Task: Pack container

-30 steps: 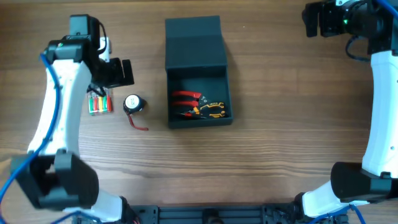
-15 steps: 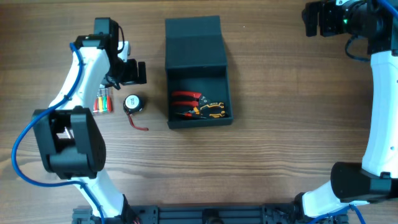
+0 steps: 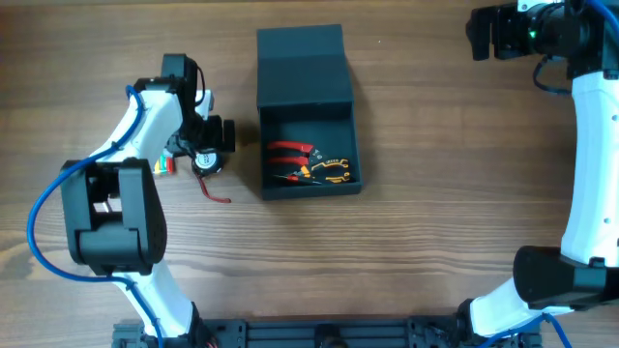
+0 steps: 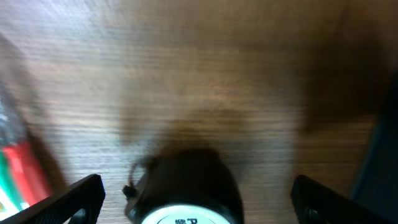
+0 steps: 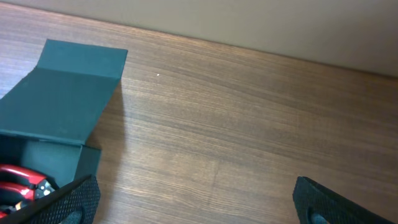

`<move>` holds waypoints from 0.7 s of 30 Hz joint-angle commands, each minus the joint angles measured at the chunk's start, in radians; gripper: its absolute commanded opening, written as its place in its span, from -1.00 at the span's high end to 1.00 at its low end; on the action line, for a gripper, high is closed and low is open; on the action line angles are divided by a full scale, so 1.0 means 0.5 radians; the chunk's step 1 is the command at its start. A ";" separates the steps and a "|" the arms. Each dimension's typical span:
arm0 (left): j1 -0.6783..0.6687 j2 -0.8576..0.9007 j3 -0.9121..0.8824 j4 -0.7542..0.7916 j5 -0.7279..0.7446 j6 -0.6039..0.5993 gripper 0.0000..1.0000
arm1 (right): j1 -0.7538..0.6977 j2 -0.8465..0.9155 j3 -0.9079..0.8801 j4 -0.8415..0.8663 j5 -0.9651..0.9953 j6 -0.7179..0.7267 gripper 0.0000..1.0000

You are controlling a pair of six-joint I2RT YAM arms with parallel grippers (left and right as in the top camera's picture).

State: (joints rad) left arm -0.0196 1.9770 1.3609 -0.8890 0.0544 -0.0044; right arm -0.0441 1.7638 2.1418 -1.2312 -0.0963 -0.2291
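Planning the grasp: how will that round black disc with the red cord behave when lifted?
The disc looks rigid, so it should keep its shape; its rounded rim may slip in the open left pincer. Lying flat, it probably won't roll. The thin red cord looks limp and will likely dangle.

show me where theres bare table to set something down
Widest bare wood lies between the box and the right arm, and along the front below the box. Crowded left of the box: left gripper, tape measure and coloured pack bunch together.
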 commanded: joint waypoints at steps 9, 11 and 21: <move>0.011 0.037 -0.172 0.089 0.032 0.032 -0.99 | 0.001 0.026 -0.017 -0.031 -0.002 -0.008 -0.99; 0.011 0.037 -0.172 0.094 0.031 0.033 -1.00 | 0.001 0.026 -0.017 -0.040 -0.002 -0.008 -0.99; 0.011 0.037 -0.172 0.093 -0.031 0.032 -1.00 | 0.001 0.026 -0.017 -0.078 -0.002 -0.008 -0.99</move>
State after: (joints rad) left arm -0.0196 1.9789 1.2816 -0.8406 0.0536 -0.0044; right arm -0.0441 1.7638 2.1418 -1.2659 -0.0959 -0.2291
